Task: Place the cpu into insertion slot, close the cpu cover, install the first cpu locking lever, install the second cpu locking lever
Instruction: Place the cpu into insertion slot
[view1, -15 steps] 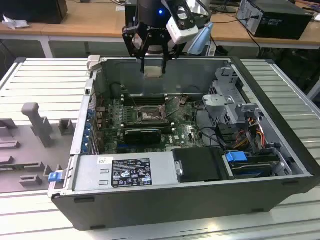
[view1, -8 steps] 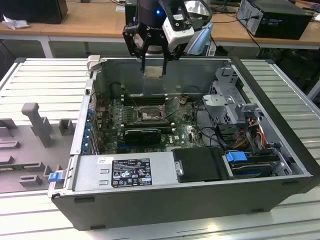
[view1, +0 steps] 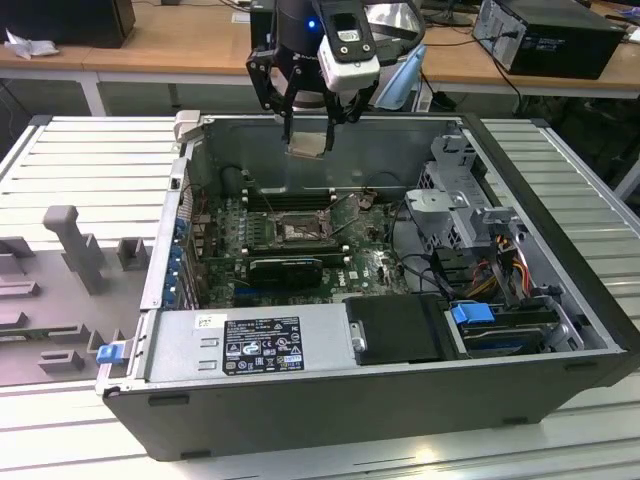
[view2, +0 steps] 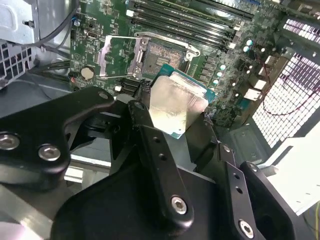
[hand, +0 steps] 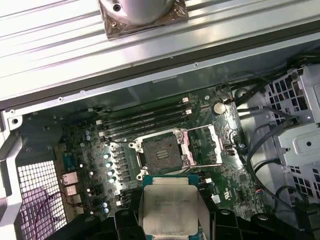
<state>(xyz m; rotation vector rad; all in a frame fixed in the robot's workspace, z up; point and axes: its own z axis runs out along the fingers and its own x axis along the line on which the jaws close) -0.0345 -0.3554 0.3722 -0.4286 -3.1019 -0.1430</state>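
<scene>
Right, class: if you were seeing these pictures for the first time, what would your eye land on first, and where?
The black gripper hangs above the open computer case, clamped on the cpu, a small silvery square. Below it on the green board, the insertion slot lies bare, with the cpu cover swung open beside it.

Bright, probably overhead light glares off the cpu (view2: 175, 107).

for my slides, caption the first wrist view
The pincer holds the cpu above the board, slot bare and cover swung open.
</scene>
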